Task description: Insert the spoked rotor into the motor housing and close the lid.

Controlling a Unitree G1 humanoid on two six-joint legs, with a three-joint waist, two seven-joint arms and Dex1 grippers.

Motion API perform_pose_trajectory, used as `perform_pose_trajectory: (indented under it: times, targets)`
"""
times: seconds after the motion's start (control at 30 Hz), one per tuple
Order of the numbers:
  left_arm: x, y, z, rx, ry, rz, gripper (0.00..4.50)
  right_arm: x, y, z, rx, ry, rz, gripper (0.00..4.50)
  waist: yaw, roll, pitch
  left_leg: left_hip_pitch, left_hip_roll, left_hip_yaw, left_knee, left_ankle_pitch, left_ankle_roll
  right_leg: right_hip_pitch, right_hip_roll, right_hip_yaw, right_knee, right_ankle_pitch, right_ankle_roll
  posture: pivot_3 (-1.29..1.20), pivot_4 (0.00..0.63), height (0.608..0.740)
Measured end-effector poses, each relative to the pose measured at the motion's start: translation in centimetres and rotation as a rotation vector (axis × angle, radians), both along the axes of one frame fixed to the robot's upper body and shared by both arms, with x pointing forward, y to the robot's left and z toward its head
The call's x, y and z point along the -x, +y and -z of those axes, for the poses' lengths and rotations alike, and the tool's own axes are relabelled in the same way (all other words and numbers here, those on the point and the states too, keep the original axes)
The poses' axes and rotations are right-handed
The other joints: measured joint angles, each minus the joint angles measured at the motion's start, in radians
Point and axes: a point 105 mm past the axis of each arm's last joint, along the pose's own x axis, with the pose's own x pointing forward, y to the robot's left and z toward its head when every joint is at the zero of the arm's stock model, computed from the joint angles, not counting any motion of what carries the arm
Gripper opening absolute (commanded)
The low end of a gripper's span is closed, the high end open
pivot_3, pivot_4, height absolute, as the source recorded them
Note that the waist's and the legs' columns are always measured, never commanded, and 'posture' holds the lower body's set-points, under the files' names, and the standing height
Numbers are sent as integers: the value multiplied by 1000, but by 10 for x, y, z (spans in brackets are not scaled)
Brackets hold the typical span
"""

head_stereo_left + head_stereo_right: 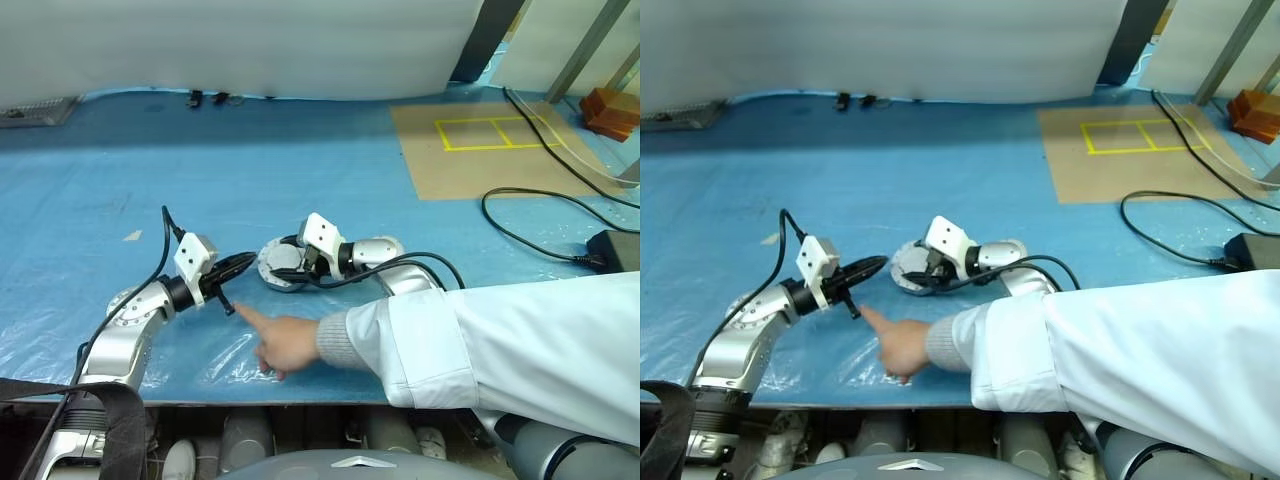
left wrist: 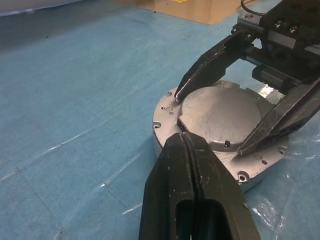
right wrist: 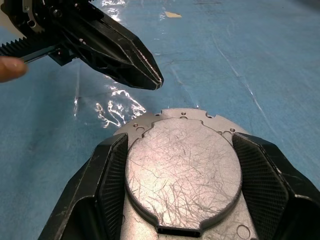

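Motor housing (image 3: pixel 182 175), round silver metal, lid (image 2: pixel 220 115) seated on top, resting on blue plastic-covered tabletop (image 1: pixel 300 150) at centre. Right gripper (image 3: pixel 182 172): jaws spread wide, one finger on each side of the raised lid, clasping it. Left gripper (image 2: pixel 186 142): jaws fully closed, empty, tip just beside housing rim. Person's hand (image 1: pixel 283 341), white sleeve, forefinger pointing near left gripper.

person's hand (image 1: pixel 285 342) beside left claw (image 1: pixel 243 263), blue table (image 1: pixel 300 170) beyond open
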Motion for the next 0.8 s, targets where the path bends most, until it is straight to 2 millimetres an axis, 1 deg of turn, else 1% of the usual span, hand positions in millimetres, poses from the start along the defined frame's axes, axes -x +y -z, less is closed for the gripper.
perform_pose_trajectory:
  times: [0.17, 0.3, 0.43, 0.53, 0.63, 0.8]
  targets:
    - [6, 13, 10, 9, -4, -24, 0, 0, 0, 0, -1, 1, 0, 2933, 0, 0, 0, 0, 0, 0, -1, 0, 0, 0, 0, 0, -1, 0, 0, 0, 150, 740]
    - [13, 14, 18, 12, -6, -4, 0, 1, -1, 0, -1, 2, -3, 2933, 1, 0, 0, 0, 0, 0, -2, 0, 0, 1, 0, 0, -3, 0, 0, 0, 150, 740]
    - [15, 12, 22, 42, -25, 10, 0, 1, 0, 0, -2, 4, -8, 2933, 0, 0, 0, 0, 0, 0, -2, 0, 0, 1, 0, 0, -4, 0, 0, 0, 150, 740]
    - [17, 17, 28, 42, -22, 4, 0, 1, -1, 0, -7, 8, -10, 2933, 1, 0, 0, 0, 1, 1, -2, 0, 0, 1, 1, 0, -4, 0, 0, 0, 150, 740]
    - [20, 22, 28, 44, -35, -7, 0, 2, -2, 0, -17, 15, -8, 2933, 1, 0, 0, 0, 1, 1, -2, 0, 0, 1, 0, 0, -5, 0, 0, 0, 150, 740]
    - [30, 28, 30, 50, -35, -6, 0, 3, -2, 0, -46, 43, -9, 2933, 1, 0, 0, 0, 1, 2, -3, 0, 0, 1, 1, 0, -5, 0, 0, 0, 150, 740]
